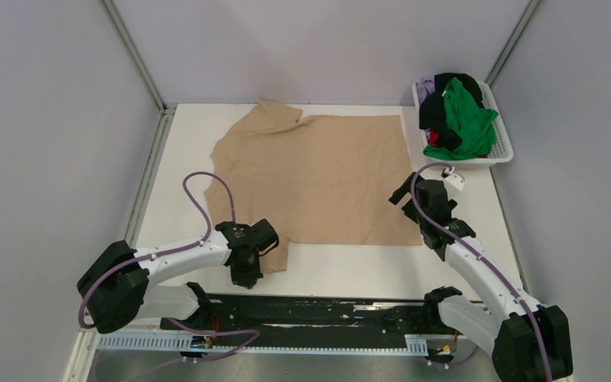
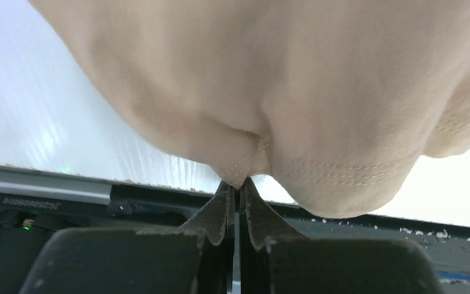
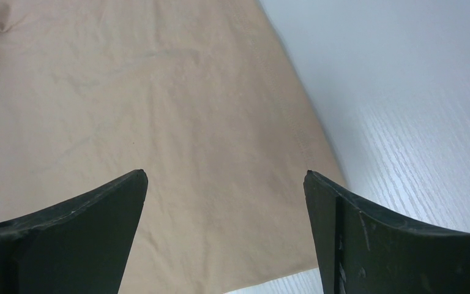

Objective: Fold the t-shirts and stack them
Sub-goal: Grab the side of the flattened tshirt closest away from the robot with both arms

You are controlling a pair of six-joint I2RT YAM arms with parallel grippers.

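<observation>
The large tan t-shirt (image 1: 318,179) lies spread flat in the middle of the white table. My left gripper (image 1: 248,274) is at its near-left sleeve. In the left wrist view the gripper (image 2: 240,187) is shut on the stitched hem of the tan cloth (image 2: 281,79), which bunches above the fingertips. My right gripper (image 1: 403,193) hovers over the shirt's right edge, near its near-right corner. In the right wrist view the gripper (image 3: 225,177) is wide open and empty above the tan cloth (image 3: 159,122). The green t-shirt (image 1: 469,119), black t-shirt (image 1: 449,83), red t-shirt (image 1: 433,137) and pale purple t-shirt (image 1: 424,86) are piled in the basket.
The white latticed basket (image 1: 503,151) stands at the back right corner of the table. Bare table (image 3: 404,110) lies right of the tan shirt. A black rail (image 1: 326,310) runs along the near edge between the arm bases. Grey walls close in the table.
</observation>
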